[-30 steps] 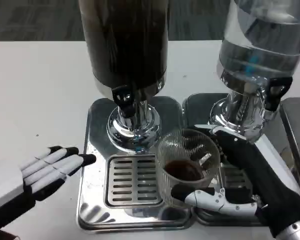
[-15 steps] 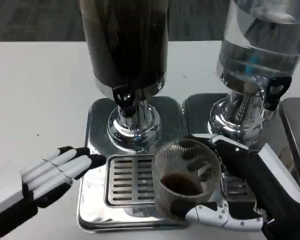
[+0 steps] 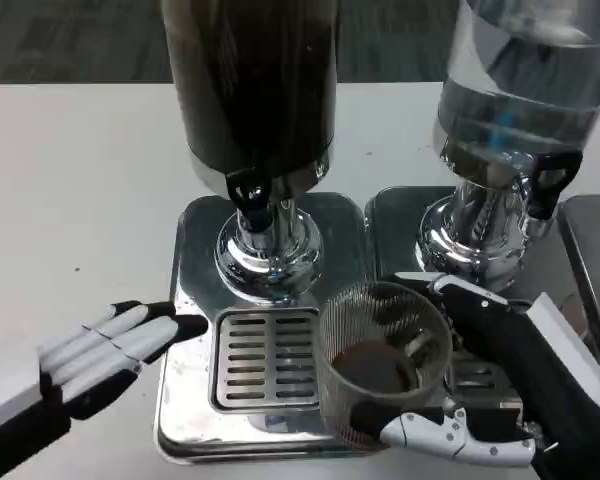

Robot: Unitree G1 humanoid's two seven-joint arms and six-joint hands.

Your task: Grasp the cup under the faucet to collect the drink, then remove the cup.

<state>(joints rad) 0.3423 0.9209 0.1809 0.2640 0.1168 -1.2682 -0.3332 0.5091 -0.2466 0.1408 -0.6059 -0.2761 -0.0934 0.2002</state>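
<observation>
nearest you, your right hand point(image 3: 480, 400) is wrapped around the cup point(image 3: 383, 372), a finger curled across its lower front and the rest closed against its far side, so the grip sits low to mid wall. the cup is a clear ribbed tumbler with a shallow pool of dark drink in the bottom, and it stands or hangs over the right front edge of the drip tray point(image 3: 185, 400), off to the right of the slotted grate point(image 3: 263, 360) and no longer beneath the faucet point(image 3: 248, 196); you cannot tell whether its base is touching the tray. judge it light, since it is mostly empty, but stiff, smooth and probably slippery if wet, and thin enough to crack if squeezed hard, so keep it upright and hold it by the ribbed wall rather than the rim. your left hand point(image 3: 110, 345) hovers above the table point(image 3: 70, 180) at the tray's left edge, fingers straight and close together, holding nothing. farther back, the dark dispenser point(image 3: 250, 90) stands on its chrome base point(image 3: 268, 255) directly behind the grate, and the clear water dispenser point(image 3: 520, 80) with its own black tap point(image 3: 548, 185) stands just behind your right forearm; both crowd any lift, so the free way out looks to be toward you.
</observation>
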